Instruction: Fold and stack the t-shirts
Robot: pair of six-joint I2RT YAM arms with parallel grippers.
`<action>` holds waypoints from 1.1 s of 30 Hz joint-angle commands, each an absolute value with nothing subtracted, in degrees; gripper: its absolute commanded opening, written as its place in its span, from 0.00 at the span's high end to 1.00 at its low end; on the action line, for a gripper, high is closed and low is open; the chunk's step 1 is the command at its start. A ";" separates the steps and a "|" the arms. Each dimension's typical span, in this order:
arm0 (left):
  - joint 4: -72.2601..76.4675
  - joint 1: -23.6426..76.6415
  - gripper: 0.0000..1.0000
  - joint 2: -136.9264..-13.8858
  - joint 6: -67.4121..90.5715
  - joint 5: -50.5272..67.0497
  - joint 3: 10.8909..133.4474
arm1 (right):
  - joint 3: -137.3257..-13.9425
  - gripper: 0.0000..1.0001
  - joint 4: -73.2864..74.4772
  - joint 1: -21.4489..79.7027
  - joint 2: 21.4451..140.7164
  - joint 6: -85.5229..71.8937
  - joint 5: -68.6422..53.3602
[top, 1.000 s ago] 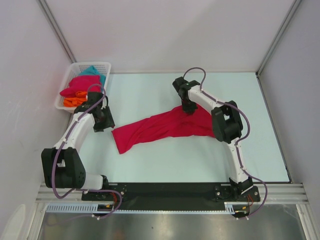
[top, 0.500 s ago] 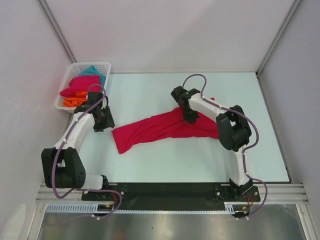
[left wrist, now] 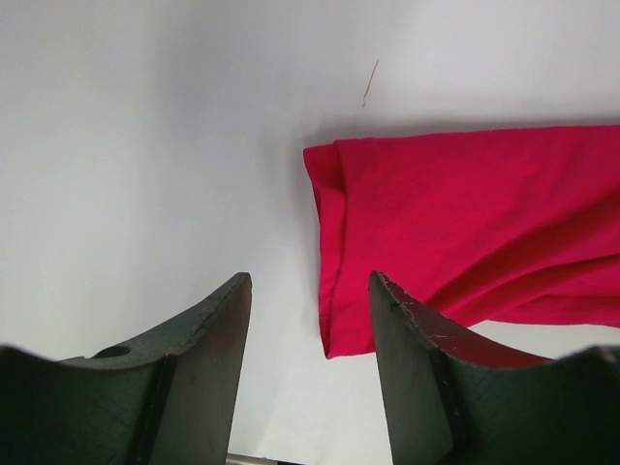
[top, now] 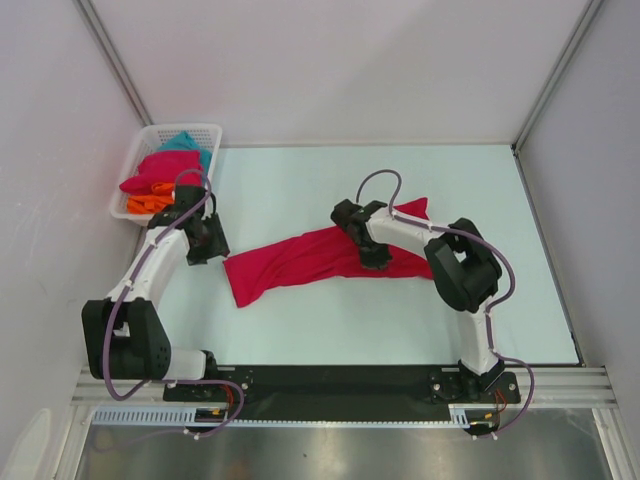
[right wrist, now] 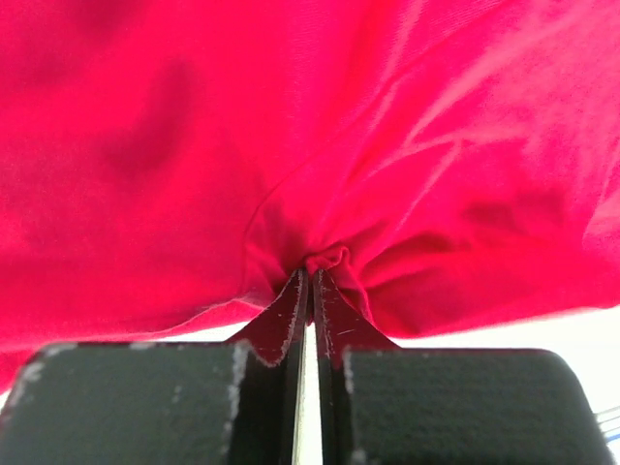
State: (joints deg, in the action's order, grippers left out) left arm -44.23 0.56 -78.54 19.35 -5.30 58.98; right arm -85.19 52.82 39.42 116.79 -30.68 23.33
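Observation:
A crimson-pink t-shirt [top: 300,258] lies bunched in a long strip across the middle of the table. My right gripper [top: 372,256] is shut on a pinch of this shirt [right wrist: 320,194] near its right half. My left gripper [top: 205,243] is open and empty, just left of the shirt's left end [left wrist: 358,242], which shows between its fingers [left wrist: 412,349]. More crimson-pink [top: 160,168], orange [top: 145,204] and teal [top: 185,142] shirts lie heaped in the basket.
A white mesh basket [top: 135,160] stands at the table's back left corner, behind my left gripper. White walls close the table on the left, back and right.
My right gripper has moved toward the near edge, dragging its pinch of the crimson shirt with it. The left arm has not moved.

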 commanded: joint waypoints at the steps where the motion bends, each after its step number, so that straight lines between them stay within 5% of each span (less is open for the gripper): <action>1: -43.15 0.18 0.43 -76.38 17.93 -4.66 58.45 | -83.50 0.94 52.47 42.10 113.47 -34.80 23.03; 8: -43.15 -0.35 0.43 -75.24 17.93 -4.66 57.66 | -83.50 0.88 53.79 44.47 111.89 -36.65 23.20; 15: -43.50 -1.41 0.43 -74.27 18.02 -4.31 57.39 | -83.41 0.63 56.16 46.75 109.69 -38.58 24.17; 33: -43.95 -1.67 0.43 -72.95 17.67 -4.39 57.04 | -82.01 0.59 55.55 35.69 105.74 -35.60 29.09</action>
